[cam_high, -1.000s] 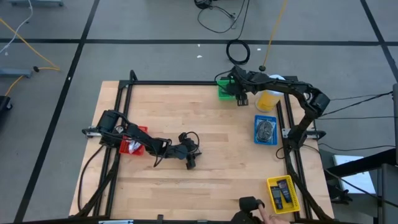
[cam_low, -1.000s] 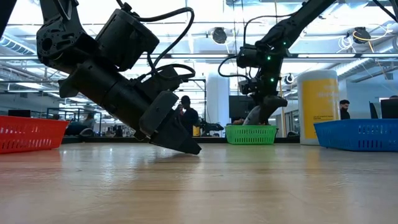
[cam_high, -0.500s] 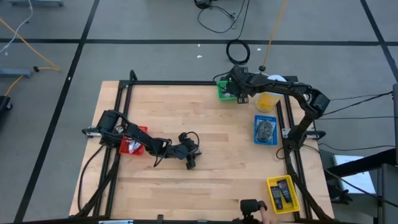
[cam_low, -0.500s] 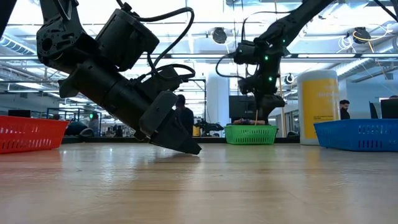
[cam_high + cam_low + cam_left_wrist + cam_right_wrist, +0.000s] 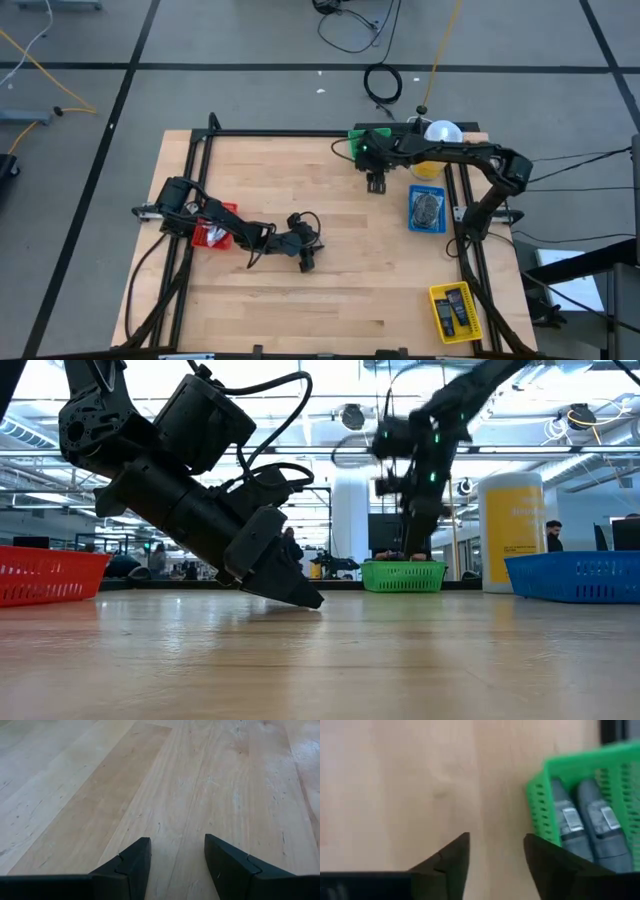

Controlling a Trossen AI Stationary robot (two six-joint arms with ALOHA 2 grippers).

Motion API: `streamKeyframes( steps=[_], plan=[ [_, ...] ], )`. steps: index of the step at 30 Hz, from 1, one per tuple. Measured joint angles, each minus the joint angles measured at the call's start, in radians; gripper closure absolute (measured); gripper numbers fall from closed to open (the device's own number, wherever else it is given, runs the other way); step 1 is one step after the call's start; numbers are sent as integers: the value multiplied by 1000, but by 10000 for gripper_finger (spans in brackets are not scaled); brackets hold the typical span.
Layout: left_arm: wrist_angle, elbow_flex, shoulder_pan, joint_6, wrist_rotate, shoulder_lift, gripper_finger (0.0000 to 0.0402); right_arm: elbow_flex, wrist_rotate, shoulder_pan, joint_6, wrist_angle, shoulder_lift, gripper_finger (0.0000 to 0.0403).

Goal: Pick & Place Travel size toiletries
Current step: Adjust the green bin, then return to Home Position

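Two grey tubes (image 5: 567, 820) lie in the green basket (image 5: 540, 795), which stands at the table's far edge (image 5: 360, 145). Dark grey packets (image 5: 428, 208) fill the blue basket (image 5: 412, 212). Dark tubes (image 5: 452, 310) lie in the yellow basket (image 5: 436, 296). My right gripper (image 5: 377, 186) is open and empty, above bare wood just near of the green basket (image 5: 495, 850). My left gripper (image 5: 306, 262) waits low over the table's middle, open and empty (image 5: 175, 855).
A red basket (image 5: 215, 236) sits under my left arm at the table's left side. A tall yellow bottle (image 5: 432, 160) with a white cap stands at the far right corner, beside the green basket. A black frame runs along the table's edges. Bare wood spans the middle.
My right gripper has swung from above the green basket toward the near edge and a little left, now over bare wood, moving fast enough to blur in the low view. A person's hand at the near edge by the yellow basket has withdrawn out of view.
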Motion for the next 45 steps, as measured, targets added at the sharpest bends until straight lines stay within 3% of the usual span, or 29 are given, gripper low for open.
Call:
streamKeyframes(
  steps=[12, 19, 24, 27, 31, 41, 45],
  plan=[
    [3, 0, -1, -7, -1, 0, 215, -130, 78, -90, 14, 403, 41, 344],
    [2, 0, -1, -11, -4, 0, 215, -125, 74, 7, 68, 249, -38, 373],
    [2, 0, -4, -22, -5, 0, 215, -125, -79, 106, 209, 96, -151, 382],
    [1, 0, -14, -22, -7, 0, 215, -178, -216, 160, 252, 76, -259, 386],
    [1, 0, -22, -22, -7, 0, 215, -352, -341, 200, 317, 167, -467, 389],
    [-6, 0, -25, -26, -22, 0, 215, -826, -366, 269, 681, 651, -1078, 390],
    [-6, 0, -26, -33, -45, 0, 215, -991, -363, 275, 757, 902, -1250, 393]
  ],
)
